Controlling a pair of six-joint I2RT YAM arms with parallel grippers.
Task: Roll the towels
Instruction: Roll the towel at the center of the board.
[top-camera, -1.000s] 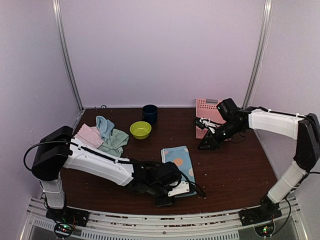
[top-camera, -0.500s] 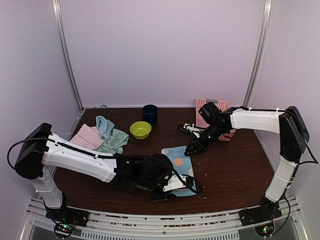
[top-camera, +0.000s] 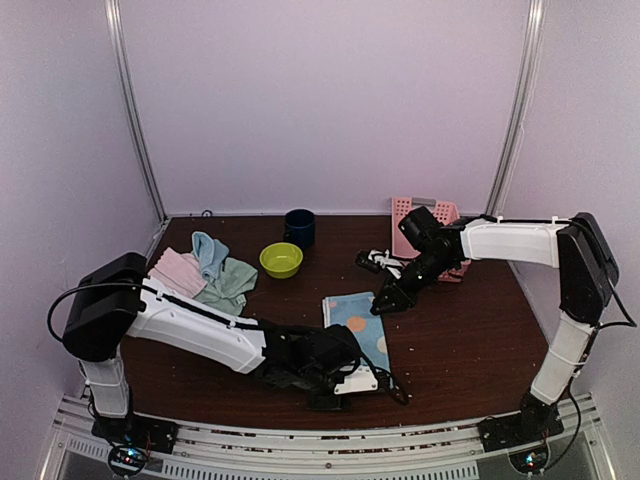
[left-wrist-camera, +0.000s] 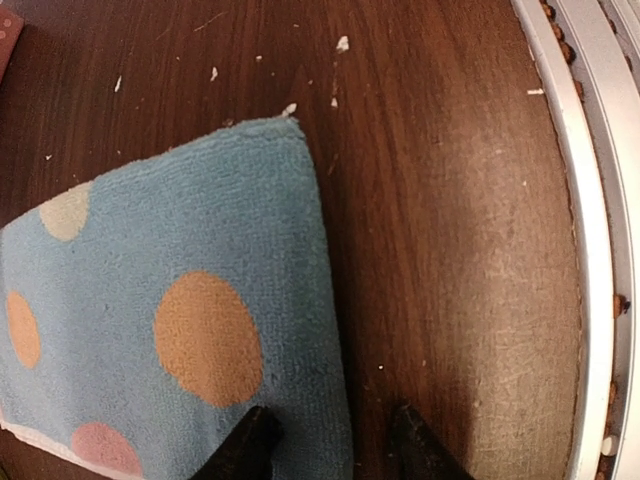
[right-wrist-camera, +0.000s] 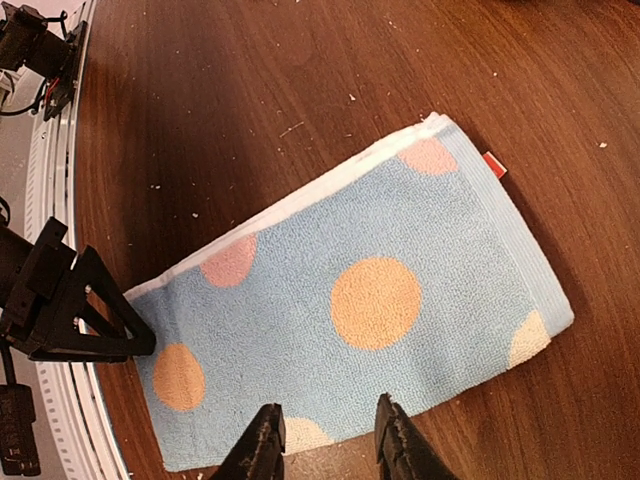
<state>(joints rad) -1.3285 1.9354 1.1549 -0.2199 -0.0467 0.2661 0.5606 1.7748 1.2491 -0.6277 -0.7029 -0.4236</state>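
A light blue towel (top-camera: 356, 322) with pink and orange spots lies flat near the front middle of the table. My left gripper (left-wrist-camera: 333, 455) is open at its near corner, with one fingertip (left-wrist-camera: 250, 448) over the spotted towel (left-wrist-camera: 170, 300) and the other over bare wood. My left gripper (top-camera: 372, 378) is low by the front edge. My right gripper (right-wrist-camera: 328, 432) is open above the spotted towel's (right-wrist-camera: 380, 290) long edge, holding nothing, and my right gripper (top-camera: 385, 302) hangs at its far end. A pink towel (top-camera: 178, 270), a pale blue towel (top-camera: 207, 250) and a mint green towel (top-camera: 232, 282) lie heaped at the back left.
A lime-green bowl (top-camera: 281, 259) and a dark blue cup (top-camera: 299, 227) stand at the back middle. A pink lattice basket (top-camera: 412, 212) is behind the right arm. The metal rail (left-wrist-camera: 590, 250) runs along the table's front edge, close to the left gripper. Crumbs dot the wood.
The right arm has moved a little closer to the far end of the spotted towel. The left arm has shifted a little at the towel's near corner.
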